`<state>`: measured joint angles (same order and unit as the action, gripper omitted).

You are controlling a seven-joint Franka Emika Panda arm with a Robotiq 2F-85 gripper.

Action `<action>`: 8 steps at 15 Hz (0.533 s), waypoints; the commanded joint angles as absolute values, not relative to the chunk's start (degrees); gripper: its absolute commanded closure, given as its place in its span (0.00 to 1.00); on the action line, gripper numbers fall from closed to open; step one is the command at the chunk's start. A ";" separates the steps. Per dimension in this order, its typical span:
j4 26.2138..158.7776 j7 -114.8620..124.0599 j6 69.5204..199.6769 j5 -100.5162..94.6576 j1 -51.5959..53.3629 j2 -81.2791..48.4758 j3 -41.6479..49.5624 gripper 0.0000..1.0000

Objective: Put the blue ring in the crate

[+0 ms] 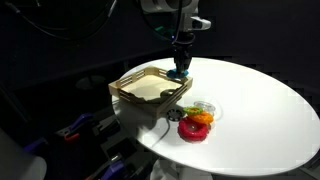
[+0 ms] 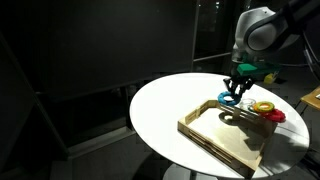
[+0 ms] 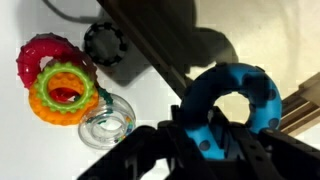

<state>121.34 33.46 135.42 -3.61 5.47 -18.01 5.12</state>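
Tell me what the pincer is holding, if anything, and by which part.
The pincer holds the blue ring by one side of its band, the side nearest the wrist camera; the rest juts free.

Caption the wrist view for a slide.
Gripper holding the blue ring beside the crate, other rings on the table.

Cyan blue ring (image 3: 235,78); tan crate (image 1: 148,88); white table (image 1: 260,110).

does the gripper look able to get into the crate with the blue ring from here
Probably yes. The gripper holds the blue ring right by the rim of the crate, nothing shows lying inside it, and the other rings sit on the table beside it, so the way down looks free.
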 commanded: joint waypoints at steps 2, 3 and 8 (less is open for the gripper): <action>122.58 29.49 134.08 0.02 4.98 -17.02 2.82 0.90; 122.63 29.23 134.14 0.42 5.11 -17.21 2.54 0.90; 122.73 29.39 135.08 0.83 5.98 -18.99 1.46 0.90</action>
